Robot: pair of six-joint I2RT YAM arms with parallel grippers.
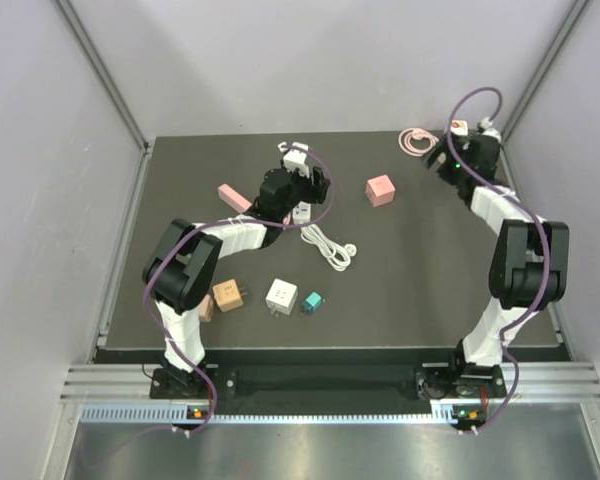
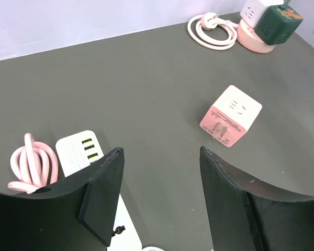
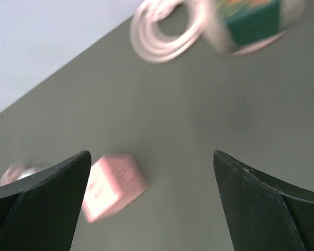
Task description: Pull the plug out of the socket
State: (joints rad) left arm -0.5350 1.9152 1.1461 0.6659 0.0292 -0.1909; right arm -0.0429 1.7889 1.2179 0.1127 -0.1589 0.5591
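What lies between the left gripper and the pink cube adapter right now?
Nothing. In the left wrist view only bare dark mat runs from the open left gripper to the pink cube adapter. The top view agrees.

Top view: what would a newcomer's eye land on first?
On the dark table, the left gripper hangs open over a white power strip near the middle. A pink cube plug lies right of it, and a pink coiled cord sits at the far right by the right gripper.
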